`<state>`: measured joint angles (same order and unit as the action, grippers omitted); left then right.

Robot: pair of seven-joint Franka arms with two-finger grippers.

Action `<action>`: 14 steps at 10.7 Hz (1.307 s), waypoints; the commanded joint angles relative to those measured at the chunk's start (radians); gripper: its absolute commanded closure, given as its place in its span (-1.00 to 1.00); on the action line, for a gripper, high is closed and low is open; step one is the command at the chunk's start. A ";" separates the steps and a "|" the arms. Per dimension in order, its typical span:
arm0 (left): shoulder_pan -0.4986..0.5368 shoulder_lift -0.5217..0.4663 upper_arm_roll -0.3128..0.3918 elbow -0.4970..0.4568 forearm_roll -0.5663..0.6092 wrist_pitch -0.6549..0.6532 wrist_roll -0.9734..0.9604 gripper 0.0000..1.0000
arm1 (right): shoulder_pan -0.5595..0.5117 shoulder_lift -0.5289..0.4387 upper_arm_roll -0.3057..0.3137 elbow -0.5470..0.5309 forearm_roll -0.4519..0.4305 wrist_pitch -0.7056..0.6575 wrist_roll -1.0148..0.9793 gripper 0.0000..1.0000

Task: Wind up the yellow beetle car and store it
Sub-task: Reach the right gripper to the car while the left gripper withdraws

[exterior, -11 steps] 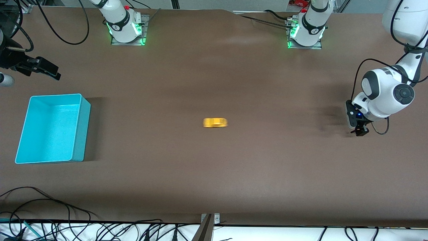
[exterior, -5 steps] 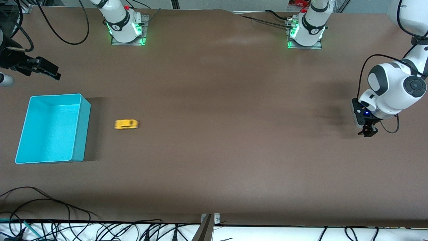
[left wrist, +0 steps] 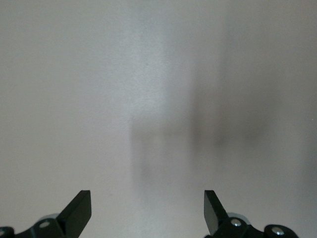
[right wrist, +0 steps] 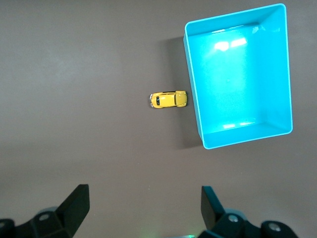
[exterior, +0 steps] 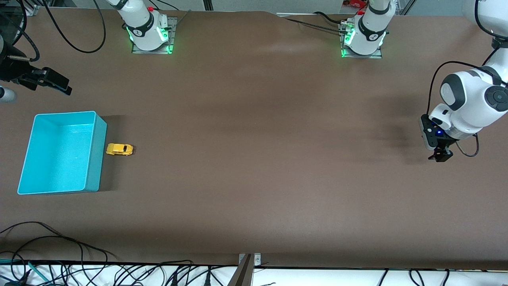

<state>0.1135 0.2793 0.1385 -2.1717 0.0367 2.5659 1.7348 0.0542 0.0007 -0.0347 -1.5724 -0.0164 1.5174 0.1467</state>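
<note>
The yellow beetle car (exterior: 119,149) rests beside the turquoise bin (exterior: 24,171), long axis toward it, at four o'clock from the open, empty right tool (exterior: 55,82); the open left tool (exterior: 440,154) waits well apart.

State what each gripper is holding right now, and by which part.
Nothing is held. The left gripper and right gripper are both open and empty; the yellow beetle car sits on the table beside the turquoise bin.

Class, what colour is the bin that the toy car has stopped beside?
Turquoise. The bin, open and empty, shows best in the right wrist view, with the yellow beetle car against its outer wall.
</note>
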 commanded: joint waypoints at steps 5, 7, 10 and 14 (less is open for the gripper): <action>-0.041 -0.208 -0.005 -0.008 0.006 -0.150 0.009 -1.00 | 0.019 0.100 -0.002 0.009 0.032 0.076 0.017 -1.00; -0.047 -0.273 -0.007 -0.001 0.006 -0.176 0.009 -1.00 | 0.004 0.198 -0.008 0.009 0.039 0.133 0.065 -1.00; -0.083 -0.322 -0.008 0.087 -0.001 -0.266 0.006 -1.00 | 0.004 0.297 -0.007 0.000 0.038 0.173 0.254 -1.00; -0.081 -0.365 0.026 0.228 -0.095 -0.566 -0.225 -1.00 | 0.001 0.335 -0.007 -0.127 0.035 0.306 0.436 -1.00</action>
<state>0.0374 -0.0691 0.1551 -2.0014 -0.0390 2.1013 1.5943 0.0589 0.3568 -0.0438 -1.6351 0.0042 1.7733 0.5066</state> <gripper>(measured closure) 0.000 0.000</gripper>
